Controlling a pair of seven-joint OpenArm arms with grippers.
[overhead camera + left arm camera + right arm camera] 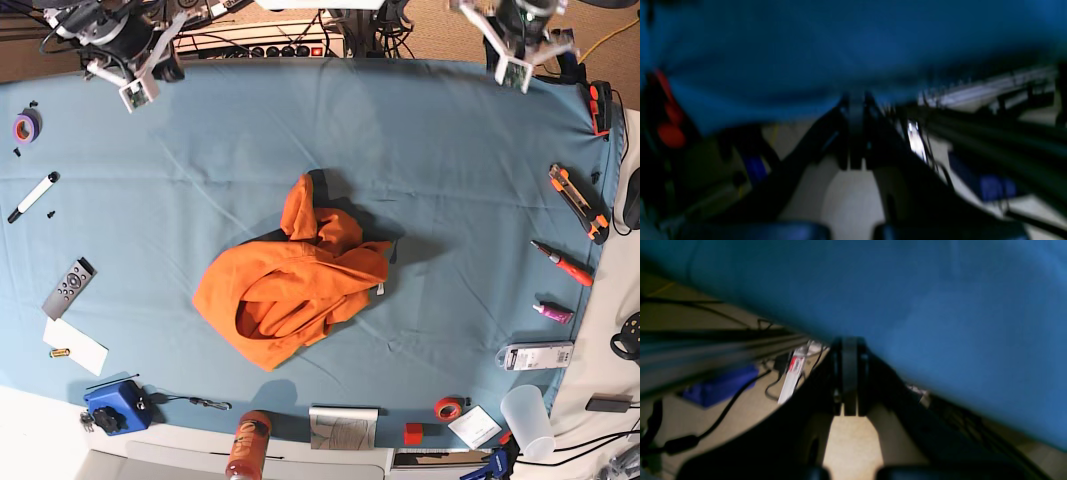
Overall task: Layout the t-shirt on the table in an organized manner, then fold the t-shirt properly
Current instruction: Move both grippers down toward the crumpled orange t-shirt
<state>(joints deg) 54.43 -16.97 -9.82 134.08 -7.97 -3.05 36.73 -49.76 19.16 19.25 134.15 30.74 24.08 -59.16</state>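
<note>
The orange t-shirt lies crumpled in a heap at the middle of the table, which is covered in light blue cloth. Both arms are pulled back to the far edge, well away from the shirt. In the base view the right arm is at the top left and the left arm at the top right. In the left wrist view my left gripper is shut and empty at the table's edge. My right gripper in its wrist view is also shut with nothing in it. Both wrist views are blurred.
Around the rim lie a purple tape roll, a marker, a remote, a blue device, an orange-lidded bottle, a plastic cup, a box cutter and a red pen.
</note>
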